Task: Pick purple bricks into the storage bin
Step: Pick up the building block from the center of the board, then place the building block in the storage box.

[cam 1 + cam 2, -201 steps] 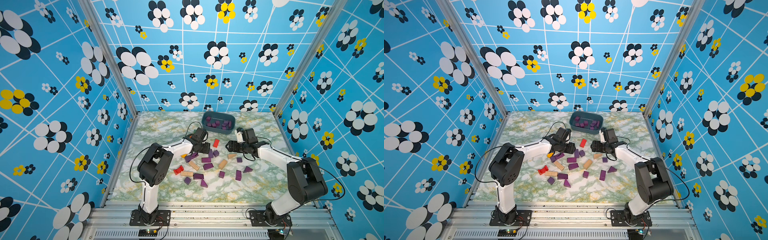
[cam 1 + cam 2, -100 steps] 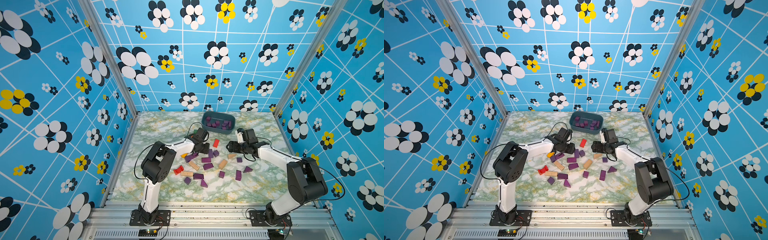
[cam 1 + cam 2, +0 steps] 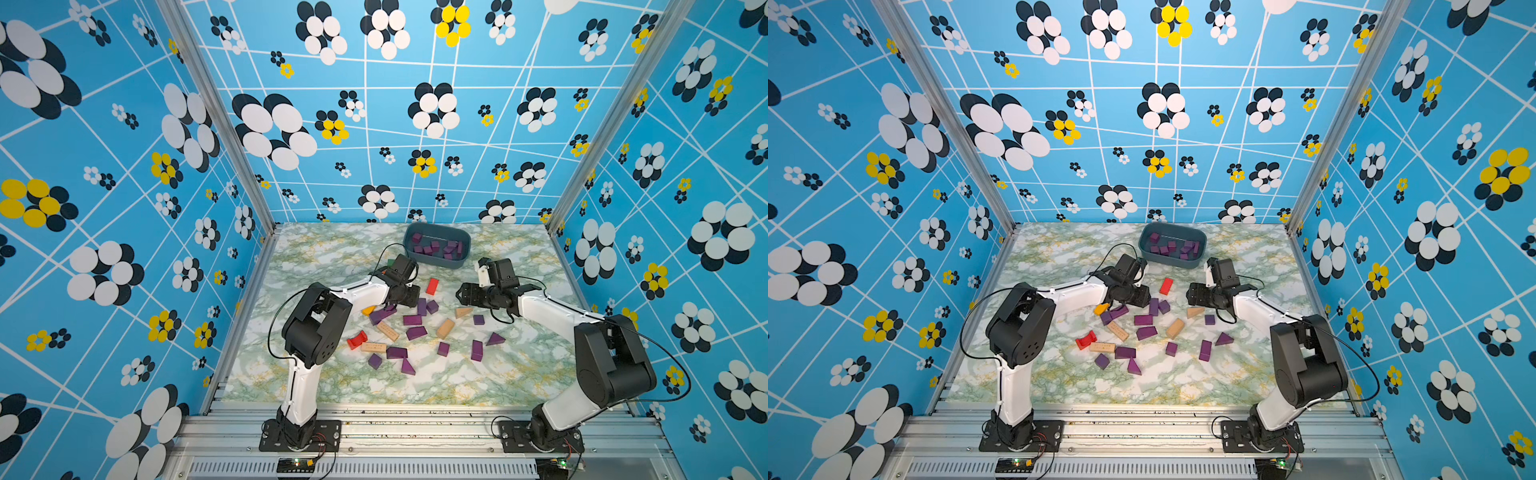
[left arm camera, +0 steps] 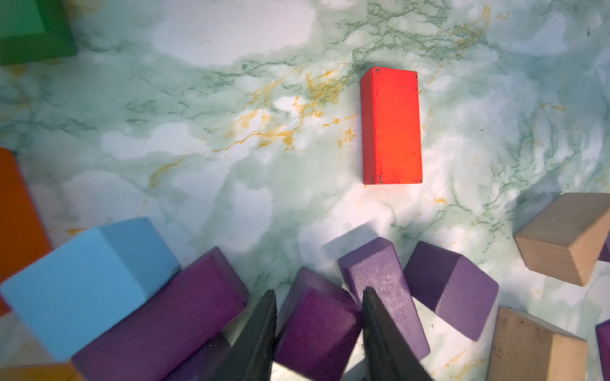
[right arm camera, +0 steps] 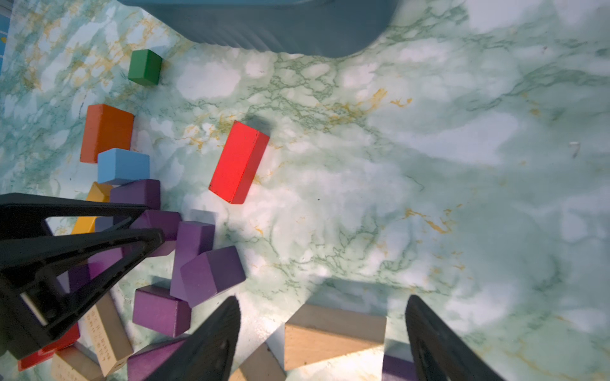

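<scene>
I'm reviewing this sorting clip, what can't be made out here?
Right wrist view: the dark blue-grey plastic storage bin is cut by the edge, inside unseen.
Both top views: the purple wooden bricks in it are too small to count.
Left wrist view: the left gripper partly covers the dark purple wooden block it holds; lift unclear.
Same view: the green wooden block is cropped at the corner, blurred.

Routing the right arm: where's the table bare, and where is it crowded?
Bare: marble between storage bin and red block; front strip between purple wedge and rail. Crowded: mid-table, round the purple brick in the left gripper.
</scene>
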`<move>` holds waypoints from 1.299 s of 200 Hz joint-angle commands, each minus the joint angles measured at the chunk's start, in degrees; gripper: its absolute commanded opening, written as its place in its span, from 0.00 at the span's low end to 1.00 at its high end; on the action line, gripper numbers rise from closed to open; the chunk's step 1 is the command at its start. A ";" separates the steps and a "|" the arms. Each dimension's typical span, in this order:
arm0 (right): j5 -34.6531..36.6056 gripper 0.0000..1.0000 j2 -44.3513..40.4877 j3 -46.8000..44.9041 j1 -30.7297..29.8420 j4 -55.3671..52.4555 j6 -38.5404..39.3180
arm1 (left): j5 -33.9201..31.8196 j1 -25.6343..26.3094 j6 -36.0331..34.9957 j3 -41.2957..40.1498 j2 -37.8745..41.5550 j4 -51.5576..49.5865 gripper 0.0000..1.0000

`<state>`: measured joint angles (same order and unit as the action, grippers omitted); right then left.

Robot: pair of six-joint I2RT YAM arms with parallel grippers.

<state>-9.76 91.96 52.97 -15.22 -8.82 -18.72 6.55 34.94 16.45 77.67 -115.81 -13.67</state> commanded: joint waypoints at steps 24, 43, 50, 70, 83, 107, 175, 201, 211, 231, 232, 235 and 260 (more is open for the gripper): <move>-0.34 0.81 -1.38 -0.32 0.81 -0.63 -0.98 | -0.73 -0.22 -1.23 0.74 2.47 -0.39 0.25; -1.20 0.81 -1.43 -0.48 1.14 -0.10 -1.50 | -0.55 -0.36 -1.80 3.41 2.78 -1.62 0.25; -1.38 0.81 -1.36 -0.50 1.22 0.09 -1.67 | -0.70 -0.44 -2.03 4.64 2.72 -2.19 0.25; -1.92 0.81 -1.27 -0.69 1.62 0.25 -2.10 | -0.36 -1.20 -2.79 8.36 2.30 -3.88 0.25; -2.02 0.81 -1.37 -0.76 1.85 0.32 -2.39 | 0.24 -1.78 -3.07 10.83 1.95 -5.03 0.25; -2.11 0.81 -1.60 -0.98 2.11 0.62 -2.77 | 0.67 -3.01 -3.75 15.02 1.34 -5.97 0.25; -2.25 0.81 0.82 0.38 2.30 0.34 -4.54 | 5.01 -9.30 -5.35 29.03 -7.10 -6.07 0.25; -1.76 0.81 1.27 -0.25 2.30 1.47 -6.14 | 7.56 -11.54 -5.37 36.97 -12.65 -7.58 0.25; -1.67 0.81 1.32 -0.65 2.30 2.09 -6.60 | 8.60 -11.97 -5.86 40.01 -14.89 -8.18 0.25; -1.63 0.81 1.91 -0.78 2.29 2.28 -7.13 | 9.20 -12.57 -6.36 47.13 -19.16 -10.29 0.25; -1.65 0.81 1.91 -0.77 2.30 2.25 -7.13 | 9.24 -12.59 -6.39 47.53 -19.40 -10.44 0.25; -1.66 0.81 1.97 -0.70 2.28 2.19 -7.14 | 9.46 -12.66 -6.43 48.62 -20.05 -10.75 0.25; -0.75 0.81 2.59 -0.82 2.30 1.99 -7.05 | 10.85 -12.52 -6.49 57.62 -25.60 -13.48 0.25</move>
<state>-11.22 93.12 52.95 -13.30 -7.05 -24.91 14.35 22.00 11.07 127.00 -137.51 -23.44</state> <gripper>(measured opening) 0.807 0.400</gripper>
